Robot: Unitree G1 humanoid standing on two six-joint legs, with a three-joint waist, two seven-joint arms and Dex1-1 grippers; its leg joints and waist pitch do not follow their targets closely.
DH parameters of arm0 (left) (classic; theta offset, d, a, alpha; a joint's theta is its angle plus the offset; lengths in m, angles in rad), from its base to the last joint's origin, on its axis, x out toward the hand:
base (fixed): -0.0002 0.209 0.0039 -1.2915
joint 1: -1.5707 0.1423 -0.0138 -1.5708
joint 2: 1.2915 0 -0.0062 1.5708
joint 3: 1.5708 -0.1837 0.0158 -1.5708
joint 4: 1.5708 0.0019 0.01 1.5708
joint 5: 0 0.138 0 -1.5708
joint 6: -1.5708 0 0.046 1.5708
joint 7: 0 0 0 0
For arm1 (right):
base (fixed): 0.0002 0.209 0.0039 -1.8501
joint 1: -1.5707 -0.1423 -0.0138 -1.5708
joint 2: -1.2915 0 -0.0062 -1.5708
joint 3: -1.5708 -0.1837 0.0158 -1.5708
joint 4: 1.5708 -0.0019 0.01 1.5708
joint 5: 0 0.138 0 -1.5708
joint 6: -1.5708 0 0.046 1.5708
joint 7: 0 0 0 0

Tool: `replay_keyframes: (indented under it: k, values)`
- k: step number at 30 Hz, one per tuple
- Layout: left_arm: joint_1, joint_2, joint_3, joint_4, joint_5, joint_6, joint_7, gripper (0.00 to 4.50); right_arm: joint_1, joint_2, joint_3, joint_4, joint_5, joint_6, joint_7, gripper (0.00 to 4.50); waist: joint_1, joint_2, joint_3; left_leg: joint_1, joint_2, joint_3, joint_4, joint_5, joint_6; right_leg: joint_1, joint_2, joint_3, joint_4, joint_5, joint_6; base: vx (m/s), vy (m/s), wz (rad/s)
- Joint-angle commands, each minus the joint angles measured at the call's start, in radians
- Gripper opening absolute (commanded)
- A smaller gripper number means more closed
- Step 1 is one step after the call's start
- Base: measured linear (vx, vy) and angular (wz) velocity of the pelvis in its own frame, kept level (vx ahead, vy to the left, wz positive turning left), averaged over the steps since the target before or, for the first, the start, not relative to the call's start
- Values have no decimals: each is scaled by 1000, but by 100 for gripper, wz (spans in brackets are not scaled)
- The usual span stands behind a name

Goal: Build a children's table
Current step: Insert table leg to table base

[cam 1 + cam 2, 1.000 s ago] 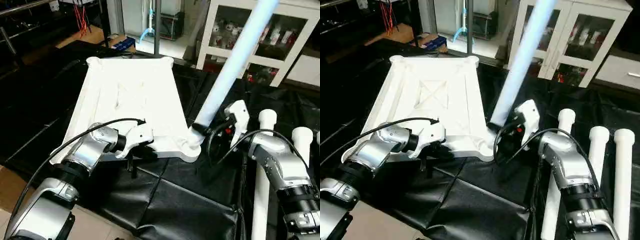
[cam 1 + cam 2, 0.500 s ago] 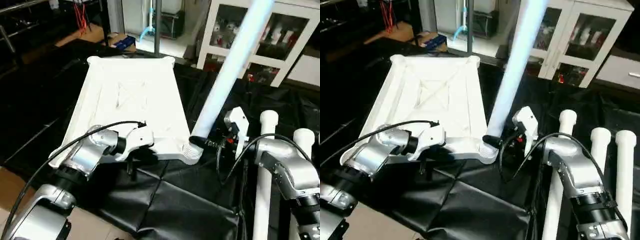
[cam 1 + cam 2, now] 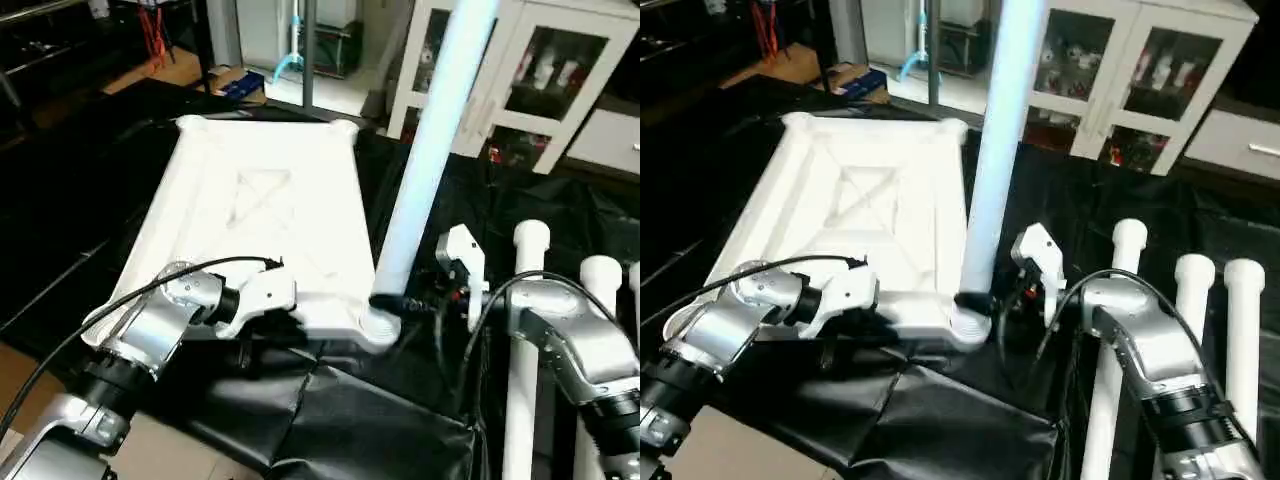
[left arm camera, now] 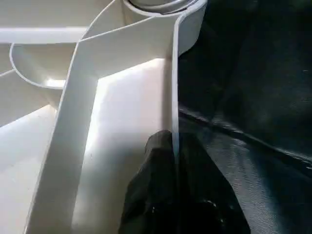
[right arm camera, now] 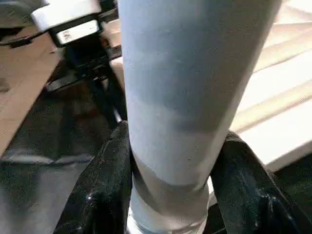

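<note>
Left eye view: the white tabletop (image 3: 262,215) lies underside up on black sheeting (image 3: 350,420), its X-braced ribs faint in the glare and hard to trace. The left gripper (image 3: 250,335) sits at the near edge of the tabletop, and its fingers are mostly lost in shadow below the white wrist housing. In the left wrist view the two black fingers (image 4: 161,195) are pressed nearly together with the thin rim wall of the tabletop (image 4: 174,87) pinched between them; their tips are dark and blurred against the rim. Beyond the jaws along that rim, the rounded corner socket (image 4: 161,6) is cut off by the picture edge.

The right gripper (image 3: 393,303) clasps a long white tube leg (image 3: 425,160) just above where it enters the near right corner socket (image 3: 372,322). The leg stands nearly upright, leaning slightly, and its upper end runs out of the picture. In the right wrist view the two black fingers (image 5: 105,190) stand about half apart, one on each side of the leg (image 5: 185,97), touching it; the leg's bottom is hidden below the jaws.

Outward of the right gripper, three more tube legs (image 3: 1185,310) lie side by side on the sheeting, their near ends covered by the right forearm or cut off. A white glass-door cabinet (image 3: 1140,90) stands well beyond the jaws; its contents are too small to tell.
</note>
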Motion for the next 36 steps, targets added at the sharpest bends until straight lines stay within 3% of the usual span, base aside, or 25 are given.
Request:
replay_keyframes:
  k: [1,6,7,11,18,19,21,31,36]
  values:
    - [12,-26,-23,-44,-59,-10,-37,0,24,-11,54,36,-31,36,6,186,-2,-9,-47,11,66,-33,-80,-301,19,27,-69,52,-86,-450,-182,0,0,0]
    - [32,-26,-18,-77,-57,11,-11,0,19,13,58,60,-50,10,-19,186,-6,-22,-50,8,66,-36,-80,-303,13,28,-71,51,-86,-461,-170,0,0,0]
    - [33,-27,-18,-77,-57,11,-9,0,19,14,57,61,-50,10,-21,186,-5,-19,-51,7,67,-36,-81,-298,13,28,-71,52,-85,-452,-171,0,0,0]
    - [46,-33,9,-88,-47,14,39,0,46,66,2,65,-43,-10,-118,186,-6,-24,-51,7,65,-36,-82,-307,8,25,-69,51,-85,-455,-166,0,0,0]
    - [62,-32,40,-117,-73,47,55,0,123,111,-59,49,-19,-17,-207,186,-6,-20,-49,8,65,-41,-87,-343,-4,23,-71,51,-93,-508,-135,0,0,0]
    - [66,-30,44,-122,-77,52,55,0,151,117,-72,42,-13,-21,-221,186,-7,-15,-47,8,65,-41,-88,-348,-4,21,-70,51,-95,-506,-135,0,0,0]
    - [67,-30,46,-122,-79,55,56,0,165,119,-79,38,-9,-22,-226,186,-9,-18,-48,8,64,-40,-88,-358,-3,20,-69,51,-95,-508,-133,0,0,0]
    - [65,-34,60,-121,-78,63,73,0,255,161,-185,-4,26,-72,-325,186,-11,-14,-45,8,66,-41,-93,-371,-3,18,-70,51,-100,-498,-135,0,0,0]
    - [65,-38,66,-121,-77,64,88,0,306,198,-217,-42,40,-107,-361,186,-9,-20,-45,7,66,-41,-94,-365,2,18,-72,51,-102,-520,-122,0,0,0]
